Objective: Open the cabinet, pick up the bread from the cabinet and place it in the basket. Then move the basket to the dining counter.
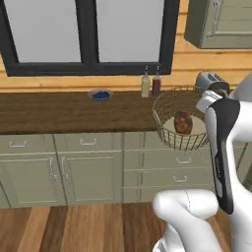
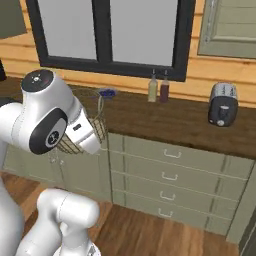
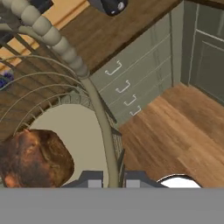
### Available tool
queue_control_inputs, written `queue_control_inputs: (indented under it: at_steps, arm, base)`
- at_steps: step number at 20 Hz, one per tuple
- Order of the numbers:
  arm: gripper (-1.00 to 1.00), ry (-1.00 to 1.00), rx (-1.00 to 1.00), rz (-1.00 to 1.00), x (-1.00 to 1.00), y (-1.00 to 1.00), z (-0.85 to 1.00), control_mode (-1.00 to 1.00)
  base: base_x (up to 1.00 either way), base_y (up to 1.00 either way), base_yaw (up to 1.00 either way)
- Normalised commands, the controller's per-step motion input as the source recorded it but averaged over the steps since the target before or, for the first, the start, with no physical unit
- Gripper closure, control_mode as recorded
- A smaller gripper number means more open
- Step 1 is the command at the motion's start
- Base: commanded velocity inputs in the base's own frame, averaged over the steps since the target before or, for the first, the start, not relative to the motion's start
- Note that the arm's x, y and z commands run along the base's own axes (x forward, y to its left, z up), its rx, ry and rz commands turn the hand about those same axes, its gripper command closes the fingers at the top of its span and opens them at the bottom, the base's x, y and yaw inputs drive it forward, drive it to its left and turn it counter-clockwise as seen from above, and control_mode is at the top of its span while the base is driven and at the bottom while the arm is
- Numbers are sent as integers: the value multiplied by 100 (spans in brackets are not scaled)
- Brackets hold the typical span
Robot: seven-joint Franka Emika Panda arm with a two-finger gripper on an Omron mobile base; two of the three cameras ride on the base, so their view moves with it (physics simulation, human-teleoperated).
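Hand view: end effector [image 3: 113,178] closed on the basket [image 3: 65,57] rim, fingertips either side; bread [image 3: 35,159] on its base at 9 o'clock.

Basket [image 1: 179,120] held off the table [image 1: 59,110], hanging past its front edge above the drawers [image 1: 183,160]. Open floor [image 3: 175,135] below and beside it, nothing in the way. On the table behind: two bottles [image 1: 150,82] close to the basket rim, toaster [image 2: 222,104] farther along, small blue bowl [image 1: 101,94] well apart. Broad bare stretch between bowl and bottles. Wall cabinet [image 1: 216,22] off to the right, leaving upward room. Claw [image 3: 111,180] astride the basket wall, bread [image 3: 35,157] just inside.
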Motion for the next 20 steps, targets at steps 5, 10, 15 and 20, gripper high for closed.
queue_control_inputs:
  at_steps: [5,10,15,20]
  arm:
    - [100,0,0,0,0,0,0,100]
    - [100,0,0,0,0,0,0,100]
    - [100,0,0,0,0,0,0,100]
    - [100,0,0,0,0,0,0,100]
  base:
    - [2,0,87]
    - [2,0,88]
    - [2,0,88]
    - [3,0,87]
